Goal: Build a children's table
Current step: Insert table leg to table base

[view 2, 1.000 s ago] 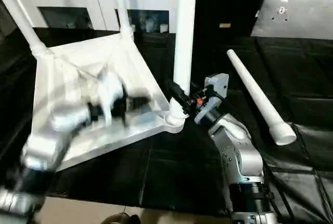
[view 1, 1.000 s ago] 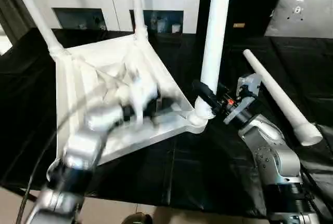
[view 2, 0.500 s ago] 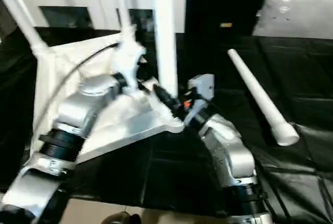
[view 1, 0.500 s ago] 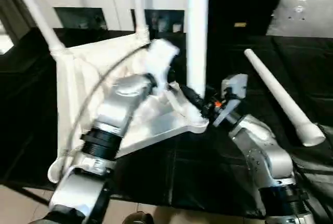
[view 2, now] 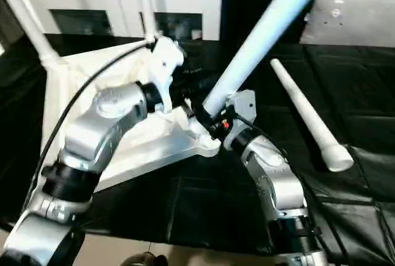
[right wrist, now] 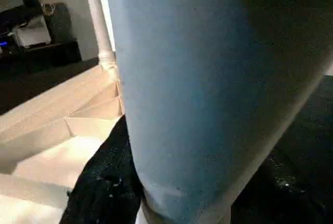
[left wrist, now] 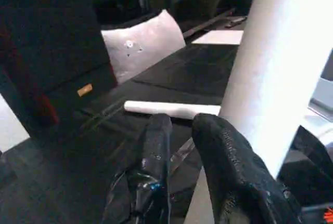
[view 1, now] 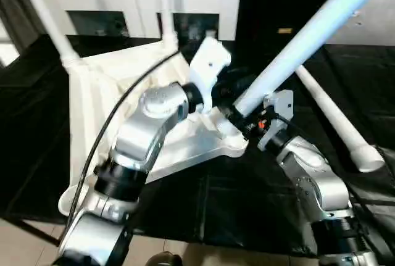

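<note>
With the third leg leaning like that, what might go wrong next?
The long white tubular leg in the right gripper tilts steeply to the right, so it may jam in the round corner socket or lever out of it. Its raised end hangs above the loose white leg lying on the black cloth and might knock it. The left gripper sits beside the tilted leg, so the two arms may collide.

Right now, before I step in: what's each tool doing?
Left tool: open, holding nothing.
Right tool: shut on the long white tubular plastic leg.
</note>
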### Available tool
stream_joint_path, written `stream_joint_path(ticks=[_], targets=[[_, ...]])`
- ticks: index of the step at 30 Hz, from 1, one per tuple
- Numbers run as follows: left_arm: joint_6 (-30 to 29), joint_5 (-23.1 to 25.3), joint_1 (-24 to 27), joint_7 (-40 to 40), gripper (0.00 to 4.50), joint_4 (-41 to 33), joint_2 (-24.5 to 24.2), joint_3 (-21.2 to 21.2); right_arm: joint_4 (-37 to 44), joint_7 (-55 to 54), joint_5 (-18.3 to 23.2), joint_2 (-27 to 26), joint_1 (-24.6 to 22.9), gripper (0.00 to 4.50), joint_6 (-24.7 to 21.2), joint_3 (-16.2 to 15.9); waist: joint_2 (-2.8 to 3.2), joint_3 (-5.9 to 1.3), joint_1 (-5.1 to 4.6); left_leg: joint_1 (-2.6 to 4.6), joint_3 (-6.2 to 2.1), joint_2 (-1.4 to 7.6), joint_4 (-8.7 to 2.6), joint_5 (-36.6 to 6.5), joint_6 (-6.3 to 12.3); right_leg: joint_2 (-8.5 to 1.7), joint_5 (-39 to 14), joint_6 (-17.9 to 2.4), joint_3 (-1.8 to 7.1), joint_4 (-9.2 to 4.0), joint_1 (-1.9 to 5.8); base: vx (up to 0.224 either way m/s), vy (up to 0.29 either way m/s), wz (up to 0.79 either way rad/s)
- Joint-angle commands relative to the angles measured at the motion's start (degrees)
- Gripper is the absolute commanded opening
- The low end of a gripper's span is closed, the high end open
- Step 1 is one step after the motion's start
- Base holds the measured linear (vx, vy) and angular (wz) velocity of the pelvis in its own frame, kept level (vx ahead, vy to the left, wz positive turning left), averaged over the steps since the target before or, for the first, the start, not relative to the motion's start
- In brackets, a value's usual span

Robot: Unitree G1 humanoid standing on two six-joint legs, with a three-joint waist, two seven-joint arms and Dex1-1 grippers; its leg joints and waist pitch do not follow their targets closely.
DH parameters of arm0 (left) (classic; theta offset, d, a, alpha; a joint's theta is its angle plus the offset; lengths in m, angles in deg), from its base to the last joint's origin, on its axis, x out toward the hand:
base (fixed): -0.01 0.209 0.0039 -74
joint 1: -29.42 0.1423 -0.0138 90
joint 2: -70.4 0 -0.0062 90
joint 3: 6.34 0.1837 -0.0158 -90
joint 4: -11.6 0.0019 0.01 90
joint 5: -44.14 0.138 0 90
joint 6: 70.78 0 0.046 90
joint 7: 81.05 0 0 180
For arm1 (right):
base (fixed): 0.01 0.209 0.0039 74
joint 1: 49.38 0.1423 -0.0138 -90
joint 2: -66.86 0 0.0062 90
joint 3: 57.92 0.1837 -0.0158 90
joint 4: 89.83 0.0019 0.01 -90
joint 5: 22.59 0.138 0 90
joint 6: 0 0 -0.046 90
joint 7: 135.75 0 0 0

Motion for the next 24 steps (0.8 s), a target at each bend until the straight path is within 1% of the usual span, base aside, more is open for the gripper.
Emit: stream_joint_path(ticks=[1, 4, 5, 8, 9, 11, 12, 13, 14, 15, 16, 17, 18, 19, 20, 21, 24], targets=[[1.27, -1.28, 0.7, 4.52, 1.1, -4.48, 0.43, 5.62, -1.58, -0.47, -0.72, -0.39, 2.59, 1.88, 0.01, -1.09, -0.41, -3.83, 0.02, 1.85, -1.76, 3.84, -3.49, -7.79, 3.29, -4.48, 4.45, -13.1, 1.53, -3.69, 2.26, 0.0, 0.0, 0.0], [1.01, -0.9, 1.07, 3.32, 1.1, -4.67, -0.31, 4.53, -1.86, -0.55, -0.51, -0.06, 2.79, 1.88, 0.26, -0.64, -0.42, -3.69, -0.17, 1.87, -1.75, 3.85, -3.61, -8.61, 3.24, -4.44, 2.99, -13.47, 1.48, -3.78, 2.26, 0.0, 0.0, 0.0], [0.92, -0.87, 1.11, 3.03, 1.1, -4.57, -0.45, 4.13, -1.84, -0.57, -0.46, 0.0, 2.79, 1.88, 0.26, -0.54, -0.34, -3.67, -0.23, 1.91, -1.73, 3.84, -3.62, -9.02, 3.09, -4.42, 2.3, -13.41, 1.52, -3.85, 2.22, 0.0, 0.0, 0.0], [0.53, -1.5, 2.43, 3.06, 1.1, -4.66, -2.36, 0.65, -1.63, -0.5, -0.23, 0.44, 2.58, 1.88, 0.2, 0.49, -0.28, -3.68, -0.23, 1.98, -1.77, 3.86, -3.7, -9.23, 2.82, -4.4, 1.94, -13.3, 1.52, -3.85, 2.18, 0.0, 0.0, 0.0], [0.42, -1.59, 2.57, 3.09, 1.27, -4.71, -2.53, 0.38, -1.61, -0.51, -0.22, 0.47, 2.56, 1.88, 0.19, 0.59, -0.26, -3.72, -0.21, 2.01, -1.79, 3.87, -3.65, -9.16, 2.72, -4.41, 2.12, -13.36, 1.51, -3.77, 2.18, 0.0, 0.0, 0.0], [-0.6, -1.81, 4.14, 3.02, 1.45, -5.03, -4.33, -1.23, -1.4, -0.51, 0.13, 0.74, 2.33, 1.88, -0.09, 1.37, -0.27, -3.74, -0.25, 1.97, -1.71, 3.79, -3.56, -8.61, 2.77, -4.38, 3.1, -13.45, 1.52, -3.7, 2.18, 0.0, 0.0, 0.0], [-0.92, -1.51, 5.52, 3.26, 1.45, -4.93, -6.13, -1.91, -1.25, -0.53, 0.42, 1.01, 2.22, 1.88, -0.4, 1.91, -0.22, -3.79, -0.23, 2.0, -1.73, 3.8, -3.54, -8.53, 2.77, -4.34, 3.35, -13.48, 1.5, -3.58, 2.18, 0.0, 0.0, 0.0], [-1.05, -0.95, 6.98, 3.2, 1.63, -4.72, -7.84, -2.4, -1.16, -0.42, 0.7, 1.46, 2.1, 1.88, -0.77, 2.3, -0.31, -3.75, -0.34, 1.91, -1.71, 3.73, -3.62, -8.56, 2.92, -4.26, 3.35, -13.28, 1.48, -3.58, 2.14, 0.0, 0.0, 0.0], [-1.12, -0.59, 7.93, 3.12, 1.76, -4.61, -8.93, -2.67, -1.09, -0.35, 0.88, 1.8, 2.01, 1.88, -1.0, 2.54, -0.23, -3.76, -0.51, 1.91, -1.73, 3.65, -3.63, -8.79, 2.86, -4.24, 2.88, -12.93, 1.45, -3.56, 2.16, 0.0, 0.0, 0.0], [-1.24, -0.54, 9.04, 3.28, 1.84, -4.48, -9.81, -3.02, -1.02, -0.21, 0.99, 2.28, 1.93, 1.88, -1.21, 2.8, -0.36, -3.75, -0.61, 2.1, -1.65, 3.7, -3.64, -9.13, 2.63, -4.11, 2.18, -12.73, 1.48, -3.71, 2.06, 0.0, 0.0, 0.0], [-1.64, -0.62, 10.29, 3.46, 1.84, -4.42, -10.64, -3.34, -0.87, 0.02, 1.26, 2.86, 1.85, 1.88, -1.76, 3.16, -0.2, -3.79, -0.49, 2.18, -1.69, 3.72, -3.6, -9.12, 2.44, -4.17, 2.0, -12.73, 1.49, -3.65, 2.05, 0.0, 0.0, 0.0], [-2.08, -0.77, 11.07, 3.65, 1.88, -4.43, -11.03, -3.46, -0.76, 0.2, 1.46, 3.25, 1.83, 1.88, -2.17, 3.4, -0.35, -3.74, -0.44, 2.19, -1.63, 3.73, -3.68, -9.35, 2.24, -4.15, 1.25, -12.68, 1.48, -3.7, 2.0, 0.0, 0.0, 0.0], [-2.26, -0.86, 11.38, 3.8, 1.88, -4.46, -11.16, -3.42, -0.73, 0.26, 1.47, 3.4, 1.84, 1.88, -2.27, 3.46, -0.26, -3.74, -0.43, 2.23, -1.61, 3.75, -3.69, -9.52, 2.16, -4.16, 1.01, -12.71, 1.52, -3.7, 1.94, 0.0, 0.0, 0.0], [-2.86, -1.09, 12.27, 4.3, 1.97, -4.68, -11.47, -3.25, -0.64, 0.41, 1.49, 3.85, 1.85, 1.88, -2.55, 3.61, -0.27, -3.75, -0.34, 2.34, -1.58, 3.78, -3.71, -9.83, 2.0, -4.16, 0.26, -12.65, 1.53, -3.8, 1.83, 0.0, 0.0, 0.0], [-2.78, -1.04, 13.09, 4.81, 2.08, -4.69, -11.6, -2.68, -0.63, 0.47, 1.5, 4.16, 1.94, 1.88, -2.83, 3.71, -0.34, -3.64, -0.3, 2.27, -1.59, 3.82, -3.8, -10.06, 1.91, -4.17, -0.13, -12.68, 1.56, -3.83, 1.79, 0.0, 0.0, 0.0], [-2.76, -1.05, 13.24, 4.88, 2.19, -4.71, -11.65, -2.56, -0.63, 0.48, 1.5, 4.22, 1.96, 1.88, -2.89, 3.73, -0.28, -3.64, -0.23, 2.3, -1.59, 3.84, -3.82, -10.23, 1.83, -4.19, -0.4, -12.64, 1.57, -3.83, 1.75, 0.0, 0.0, 0.0], [-3.33, -1.18, 15.36, 6.03, 2.4, -4.31, -12.67, 0.62, -0.25, 0.81, 1.75, 4.79, 2.15, 1.88, -4.06, 3.89, -0.35, -3.63, -0.18, 2.25, -1.63, 3.82, -3.89, -10.67, 1.49, -4.24, -0.91, -12.31, 1.61, -3.83, 1.77, 0.0, 0.0, 0.0]])
